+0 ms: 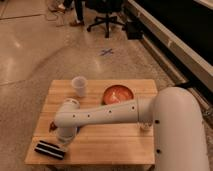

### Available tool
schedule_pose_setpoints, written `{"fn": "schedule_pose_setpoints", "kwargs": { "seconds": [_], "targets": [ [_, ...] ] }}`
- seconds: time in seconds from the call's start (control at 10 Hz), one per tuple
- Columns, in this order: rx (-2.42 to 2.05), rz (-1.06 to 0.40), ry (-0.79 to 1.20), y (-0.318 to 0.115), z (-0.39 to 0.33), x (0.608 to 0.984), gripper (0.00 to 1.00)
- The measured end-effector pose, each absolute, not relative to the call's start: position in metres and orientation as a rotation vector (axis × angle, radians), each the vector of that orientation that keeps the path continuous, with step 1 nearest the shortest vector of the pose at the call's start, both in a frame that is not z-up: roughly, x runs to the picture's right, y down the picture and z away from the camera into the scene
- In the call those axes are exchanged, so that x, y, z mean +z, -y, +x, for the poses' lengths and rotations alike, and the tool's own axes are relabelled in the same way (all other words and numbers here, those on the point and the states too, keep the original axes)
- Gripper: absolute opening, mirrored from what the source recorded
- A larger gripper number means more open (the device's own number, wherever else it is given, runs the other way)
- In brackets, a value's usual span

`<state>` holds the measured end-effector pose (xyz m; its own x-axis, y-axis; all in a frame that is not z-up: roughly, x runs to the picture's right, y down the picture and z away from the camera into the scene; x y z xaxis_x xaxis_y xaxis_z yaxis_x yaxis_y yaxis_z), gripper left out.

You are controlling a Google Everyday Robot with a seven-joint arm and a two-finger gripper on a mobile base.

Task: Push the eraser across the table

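The eraser (49, 149), a flat black block with pale lengthwise stripes, lies near the front left corner of the light wooden table (115, 145). My white arm reaches from the right across the tabletop. Its gripper (63, 138) hangs at the arm's left end, right beside the eraser's far right end and seemingly touching it. The gripper's lower end is in view.
A white cup (79, 86) stands at the back of the table, with an orange-red bowl (118, 94) to its right. A small red object (51, 126) peeks out left of the arm. An office chair (106, 15) and a blue floor mark (106, 51) lie beyond.
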<state>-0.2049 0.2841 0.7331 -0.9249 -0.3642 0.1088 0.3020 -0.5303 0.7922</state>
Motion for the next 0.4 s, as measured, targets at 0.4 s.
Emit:
{"fn": "schedule_pose_setpoints", "kwargs": {
  "seconds": [0.4],
  "targets": [
    [-2.416,0.076,1.200,-0.261,-0.156,0.739,0.00]
  ]
}}
